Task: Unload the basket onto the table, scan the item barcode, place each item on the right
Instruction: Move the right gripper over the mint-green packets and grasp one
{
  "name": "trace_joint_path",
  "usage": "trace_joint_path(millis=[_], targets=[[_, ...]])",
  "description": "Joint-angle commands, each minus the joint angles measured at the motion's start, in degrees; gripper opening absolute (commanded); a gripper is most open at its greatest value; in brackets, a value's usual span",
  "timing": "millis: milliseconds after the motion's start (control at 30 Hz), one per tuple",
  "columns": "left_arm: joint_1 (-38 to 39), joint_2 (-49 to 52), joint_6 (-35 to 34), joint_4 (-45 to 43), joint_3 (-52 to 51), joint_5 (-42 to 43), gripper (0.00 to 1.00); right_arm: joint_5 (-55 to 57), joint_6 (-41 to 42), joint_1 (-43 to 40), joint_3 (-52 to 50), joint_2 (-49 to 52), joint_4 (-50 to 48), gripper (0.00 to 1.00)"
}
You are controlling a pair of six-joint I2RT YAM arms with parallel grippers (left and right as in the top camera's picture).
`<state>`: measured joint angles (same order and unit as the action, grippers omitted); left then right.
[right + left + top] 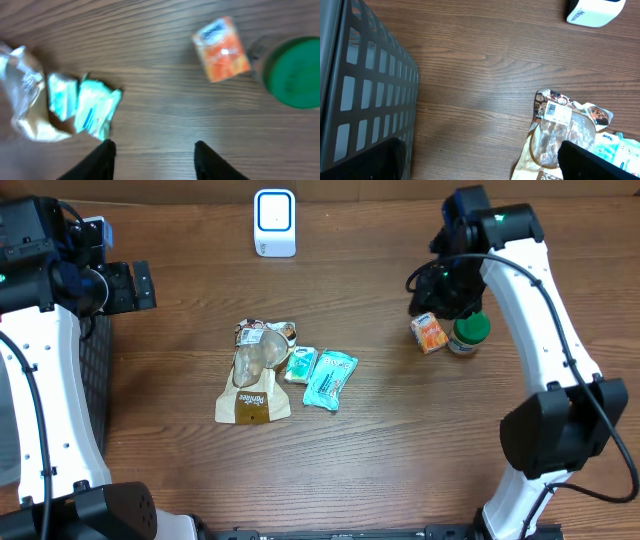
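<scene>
Orange packet [429, 333] near right end effector [153, 147]

Left arm [48, 375]: white, reaching in from the left; left gripper [128, 286] spread wide, empty. Right arm [528, 295]: white, bowed over; right gripper [154, 152] facing down, fingers parted (nothing between them).

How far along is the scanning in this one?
Done, possibly: the orange box and jar sit apart on the right, perhaps already handled; no scan shows. In hand: nothing; right gripper open near them, left gripper open by the basket. Left: bag and two teal packets lie mid-table, away from the scanner.
</scene>
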<state>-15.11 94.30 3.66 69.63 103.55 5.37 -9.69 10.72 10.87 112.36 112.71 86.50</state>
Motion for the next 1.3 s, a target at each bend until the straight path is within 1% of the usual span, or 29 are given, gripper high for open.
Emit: trace_joint_path(millis=[0, 100, 167, 267, 333, 367, 533, 633, 767, 900, 967, 1000, 1100, 1267], targets=[[-0.2, 0.2, 1.5, 0.0, 0.7, 0.0, 1.00, -2.4, 2.8, 2.5, -1.3, -2.0, -2.4, 0.52], [-0.2, 0.2, 1.5, 0.0, 0.7, 0.0, 0.99, -3.9, 6.0, 4.3, -5.3, -2.0, -6.3, 0.52], [-0.2, 0.2, 1.5, 0.0, 0.7, 0.0, 1.00, -7.9, 7.6, 6.1, -9.4, -2.0, -10.5, 0.50], [-0.2, 0.2, 1.5, 0.0, 0.7, 0.0, 1.00, -12.3, 9.6, 8.6, -14.6, -2.0, -16.2, 0.43], [-0.2, 0.2, 1.5, 0.0, 0.7, 0.0, 1.00, -13.0, 12.4, 10.7, -18.1, -1.9, -20.2, 0.37], [-0.2, 0.2, 1.5, 0.0, 0.7, 0.0, 1.00, -13.0, 14.2, 12.1, -20.2, -1.9, -22.6, 0.32], [-0.2, 0.2, 1.5, 0.0, 0.7, 0.0, 1.00, -13.2, 19.7, 17.3, -26.4, -1.9, -30.3, 0.18], [-0.2, 0.2, 1.5, 0.0, 0.7, 0.0, 1.00, -13.1, 22.4, 19.8, -28.6, -1.9, -32.7, 0.13], [-0.2, 0.2, 1.5, 0.0, 0.7, 0.0, 0.99, -13.1, 25.1, 23.7, -32.5, -1.8, -37.0, 0.13], [-0.2, 0.2, 1.5, 0.0, 0.7, 0.0, 1.00, -12.9, 25.6, 25.3, -35.2, -1.7, -40.0, 0.19], [-0.2, 0.2, 1.5, 0.0, 0.7, 0.0, 1.00, -11.7, 26.1, 25.3, -35.9, -1.6, -40.1, 0.28], [-0.2, 0.2, 1.5, 0.0, 0.7, 0.0, 1.00, -10.5, 27.1, 25.3, -36.2, -1.5, -39.9, 0.30], [-0.2, 0.2, 1.5, 0.0, 0.7, 0.0, 1.00, -7.4, 28.5, 25.3, -37.5, -1.5, -39.7, 0.34], [-0.2, 0.2, 1.5, 0.0, 0.7, 0.0, 0.99, -5.0, 28.3, 23.3, -38.1, -1.5, -38.1, 0.34]])
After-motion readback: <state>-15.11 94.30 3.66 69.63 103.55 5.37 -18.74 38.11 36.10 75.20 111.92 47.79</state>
